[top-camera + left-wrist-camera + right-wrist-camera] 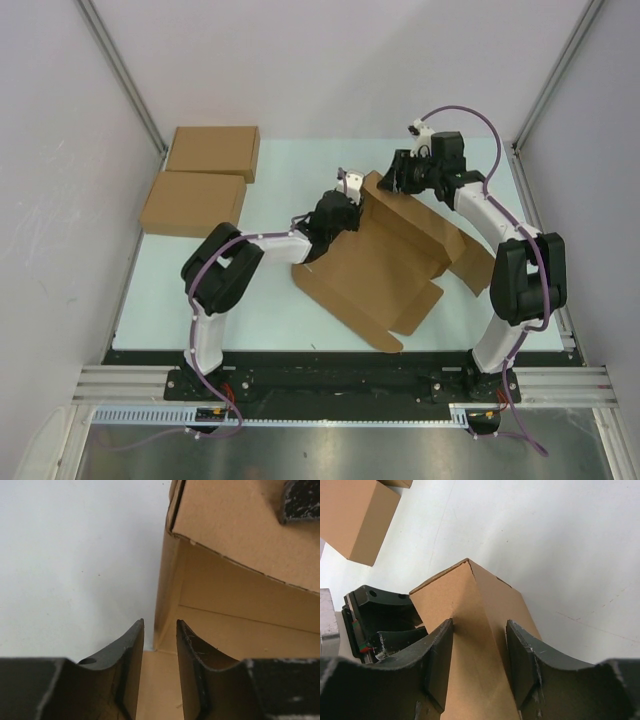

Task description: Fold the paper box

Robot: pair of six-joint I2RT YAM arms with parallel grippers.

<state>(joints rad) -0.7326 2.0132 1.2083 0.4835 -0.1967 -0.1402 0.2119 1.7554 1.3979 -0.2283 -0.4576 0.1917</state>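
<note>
Brown cardboard is what we are counting first: one paper box (385, 265), half made up, is lying on the table (250, 300) slightly right of centre, between the two grippers. Most of its die-cut sheet is lying flat, with tabs and notches pointing towards the near edge. Its far-right part is standing up as a wall with a folded corner. From the left wrist we are looking into that corner, where an upright panel is meeting the floor panel under a tilted flap.

We are seeing two grippers, one per arm. The left gripper (356, 203) is sitting at the box's far-left corner. Its jaws are parted by a narrow gap and are gripping nothing, and the wall's upright edge is standing just beyond the fingertips (137, 635). The right gripper (388, 183) is straddling the raised folded corner. Its jaws are about half spread, and both pads (440, 665) are pressing against the cardboard.

Two made-up flat boxes (213, 152) (193, 203) are lying side by side at the table's far left, well apart from the paper box.
</note>
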